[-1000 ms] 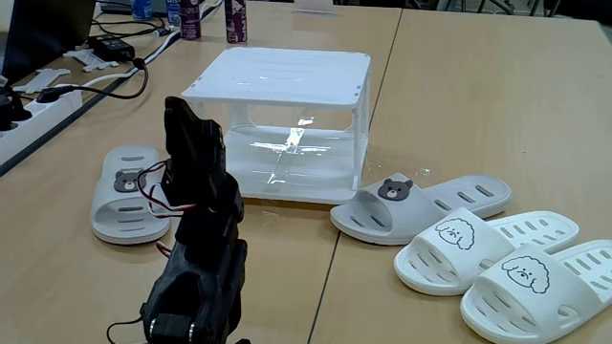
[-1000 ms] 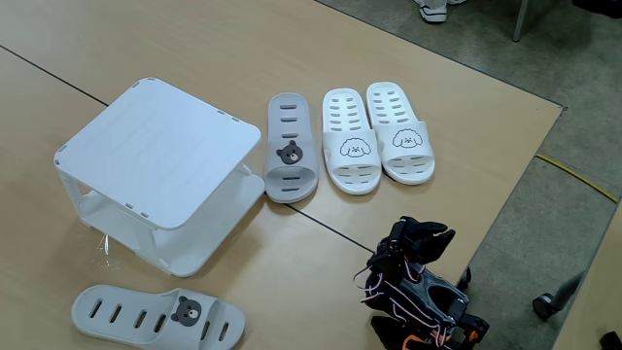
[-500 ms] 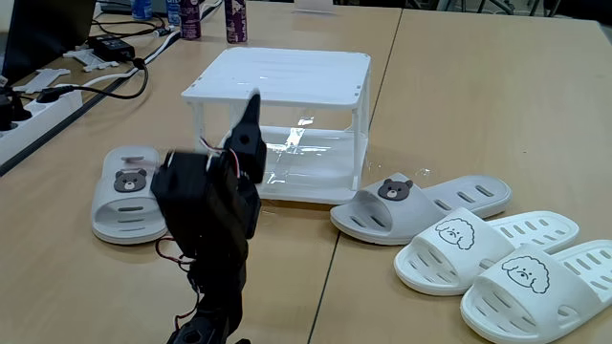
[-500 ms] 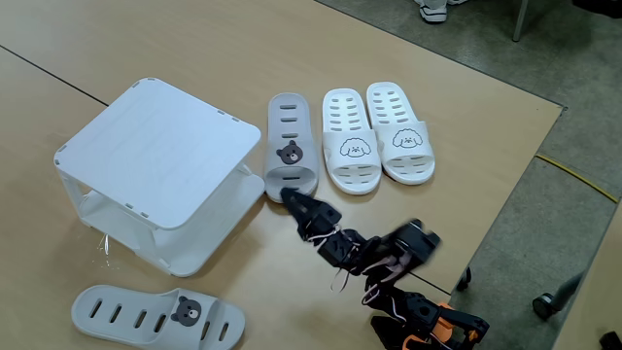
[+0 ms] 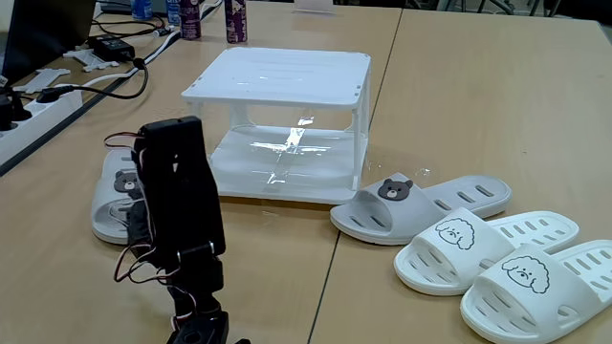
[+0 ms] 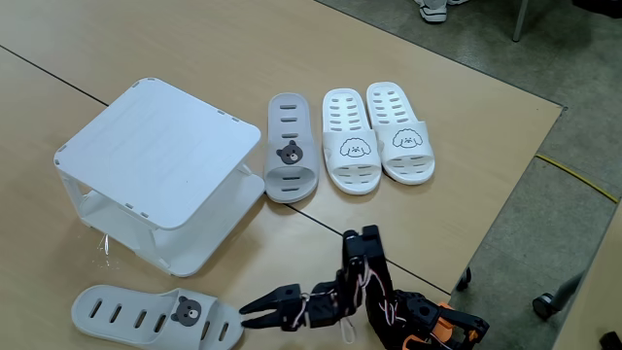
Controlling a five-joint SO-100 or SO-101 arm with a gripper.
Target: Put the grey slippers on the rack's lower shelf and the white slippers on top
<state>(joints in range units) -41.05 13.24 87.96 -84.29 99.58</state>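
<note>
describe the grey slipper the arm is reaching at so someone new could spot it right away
Start at the white plastic two-tier rack in a fixed view seen from above. The light grey slotted rubber slide lies alone on the wooden table below it, by the black gripper. Its twin, also bearing a dark bear face, sits beside two white dog-face slides.

Rack point(image 5: 277, 72): white plastic, glossy lower shelf point(image 5: 287, 164). Slippers: matt rubber. Table point(image 5: 478, 105): smooth wood-look.
</note>
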